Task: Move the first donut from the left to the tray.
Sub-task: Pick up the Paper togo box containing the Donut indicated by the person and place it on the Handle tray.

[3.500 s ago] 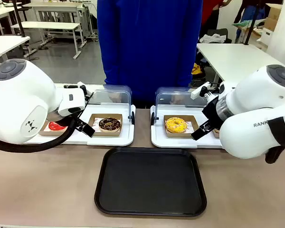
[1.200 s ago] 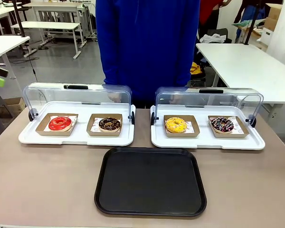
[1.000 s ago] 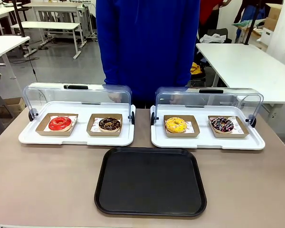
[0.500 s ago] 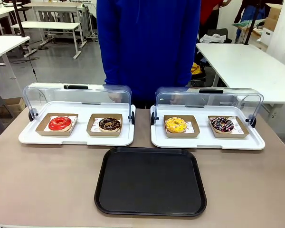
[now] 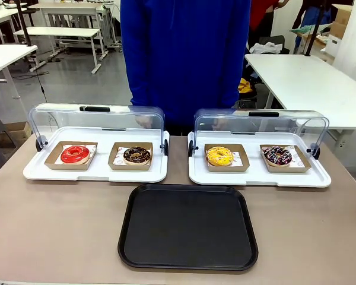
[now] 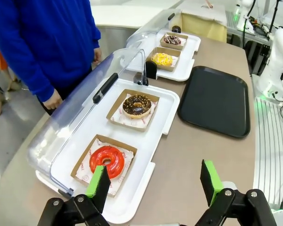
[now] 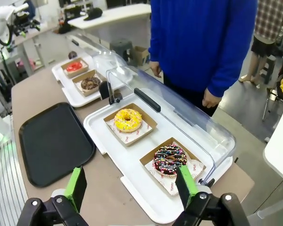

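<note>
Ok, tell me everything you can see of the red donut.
The red donut is a glossy red-glazed ring, whole and lying flat. It sits on printed white paper in a shallow brown cardboard tray, at the left end of the left white display tray, whose clear lid is raised behind it. Nothing else touches it.

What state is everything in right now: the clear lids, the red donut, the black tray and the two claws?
left lid: swung open
right lid: swung open
red donut: sitting in its cardboard tray, untouched
black tray: flat on the table, no donut on it yet
left gripper: open, holding nothing
right gripper: open, holding nothing
</note>
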Tool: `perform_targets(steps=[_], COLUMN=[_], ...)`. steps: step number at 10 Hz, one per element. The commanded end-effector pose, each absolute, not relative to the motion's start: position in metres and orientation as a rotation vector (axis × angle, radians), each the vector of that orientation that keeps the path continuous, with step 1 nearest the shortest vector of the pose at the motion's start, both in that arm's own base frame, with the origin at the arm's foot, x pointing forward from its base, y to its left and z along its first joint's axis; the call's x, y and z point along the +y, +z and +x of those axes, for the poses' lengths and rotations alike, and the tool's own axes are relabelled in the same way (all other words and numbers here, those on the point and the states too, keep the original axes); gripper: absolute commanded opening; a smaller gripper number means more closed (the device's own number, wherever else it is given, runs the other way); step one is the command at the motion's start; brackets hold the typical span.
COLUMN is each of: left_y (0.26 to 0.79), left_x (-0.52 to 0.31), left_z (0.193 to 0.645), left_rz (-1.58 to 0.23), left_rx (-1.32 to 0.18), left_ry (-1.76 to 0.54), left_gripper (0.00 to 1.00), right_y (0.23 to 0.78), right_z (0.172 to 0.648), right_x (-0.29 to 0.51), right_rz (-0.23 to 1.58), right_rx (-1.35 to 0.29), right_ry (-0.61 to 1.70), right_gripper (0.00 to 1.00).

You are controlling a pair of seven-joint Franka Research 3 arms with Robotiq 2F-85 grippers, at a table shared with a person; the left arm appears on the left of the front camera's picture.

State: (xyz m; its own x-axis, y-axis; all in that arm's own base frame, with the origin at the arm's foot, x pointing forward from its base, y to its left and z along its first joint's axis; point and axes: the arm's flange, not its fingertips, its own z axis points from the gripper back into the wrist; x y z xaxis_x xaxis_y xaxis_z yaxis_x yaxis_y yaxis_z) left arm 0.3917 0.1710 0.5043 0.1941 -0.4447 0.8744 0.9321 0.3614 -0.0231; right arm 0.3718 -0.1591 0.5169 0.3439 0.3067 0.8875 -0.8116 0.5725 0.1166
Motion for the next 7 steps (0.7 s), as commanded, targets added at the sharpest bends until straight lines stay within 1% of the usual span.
perform_targets(steps=[1, 7], left_y=[0.5049, 0.5049], left_x=[0.1719, 0.1719], left_z=[0.3925, 0.3925], left_rz=[-0.664, -0.664], left_rx=[-0.942, -0.942], left_ry=[-1.083, -1.083], left_gripper=[1.0, 1.0], right_y=[0.5166, 0.5166], right_z=[0.376, 0.376], right_x=[-0.16, -0.16], right_rz=[0.624, 0.624], right_rx=[-1.001, -1.001], right_ry=[0.81, 0.81], right_gripper=[1.0, 1.0])
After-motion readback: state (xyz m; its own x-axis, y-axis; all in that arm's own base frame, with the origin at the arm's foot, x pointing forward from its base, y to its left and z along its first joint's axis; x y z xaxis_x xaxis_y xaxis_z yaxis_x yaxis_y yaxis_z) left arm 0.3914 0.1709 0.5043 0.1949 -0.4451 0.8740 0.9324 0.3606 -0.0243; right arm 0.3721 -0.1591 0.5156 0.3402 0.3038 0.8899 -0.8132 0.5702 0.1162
